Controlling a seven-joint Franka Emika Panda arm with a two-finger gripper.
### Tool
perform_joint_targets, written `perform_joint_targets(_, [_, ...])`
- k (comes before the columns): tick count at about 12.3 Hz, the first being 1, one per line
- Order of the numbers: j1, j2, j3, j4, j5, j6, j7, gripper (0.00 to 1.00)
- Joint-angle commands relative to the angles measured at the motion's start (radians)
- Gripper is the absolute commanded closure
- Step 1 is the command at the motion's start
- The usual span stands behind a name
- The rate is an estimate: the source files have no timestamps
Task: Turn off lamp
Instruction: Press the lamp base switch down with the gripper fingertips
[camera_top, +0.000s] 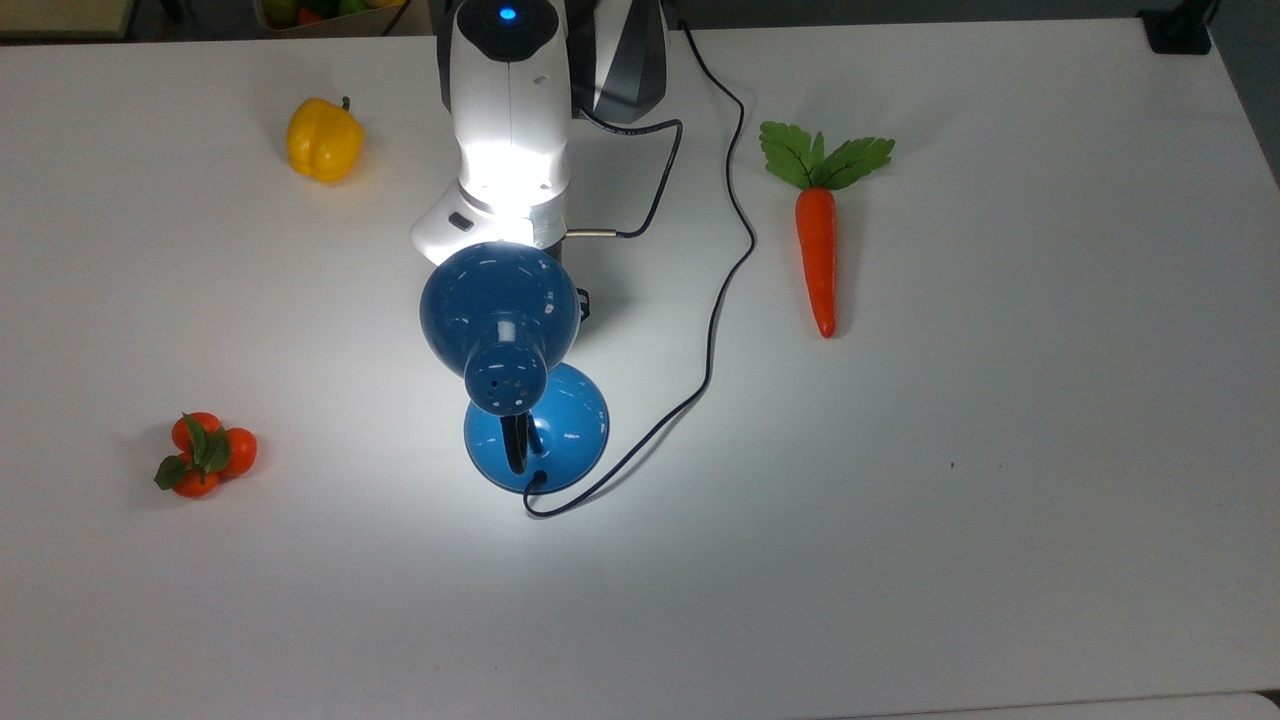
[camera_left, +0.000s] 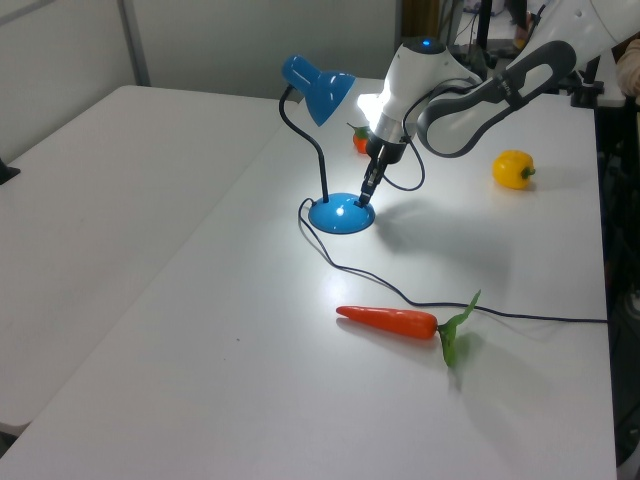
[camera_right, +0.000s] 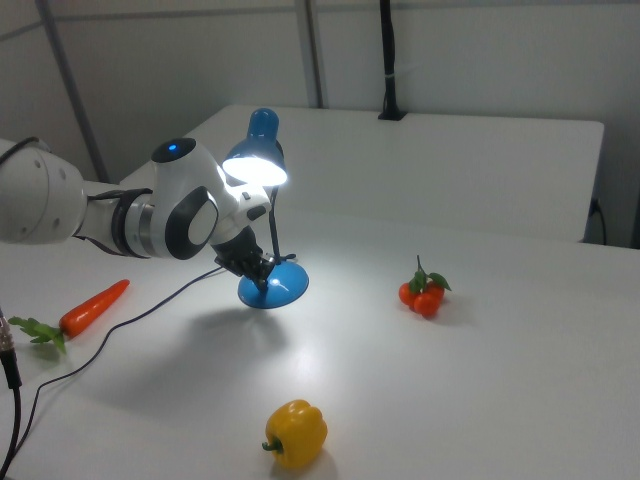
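The blue lamp is lit, throwing a bright patch on the white table. Its dome shade (camera_top: 500, 305) leans over the round base (camera_top: 565, 425) on a black gooseneck (camera_left: 318, 160). In the left view my gripper (camera_left: 364, 197) is shut, pointing down, with its tip at the right edge of the base (camera_left: 338, 215). The right view shows the gripper (camera_right: 262, 272) low beside the base (camera_right: 280, 290), under the glowing shade (camera_right: 256, 165). From the top view the shade hides the fingers.
The lamp's thin black cord (camera_top: 715, 300) snakes across the table past the arm. An orange carrot (camera_top: 818, 250) lies at the top view's right, a yellow pepper (camera_top: 323, 140) at its upper left, and a tomato cluster (camera_top: 205, 455) at its left.
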Motion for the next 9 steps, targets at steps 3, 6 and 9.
perform_joint_targets(3, [0.011, 0.007, 0.0, -0.004, 0.004, 0.012, 0.027, 1.0])
perform_joint_targets(6, [0.012, 0.001, 0.0, -0.006, 0.003, -0.063, 0.027, 1.0])
perform_joint_targets(9, [0.012, -0.016, 0.002, 0.0, -0.002, -0.169, 0.025, 1.0])
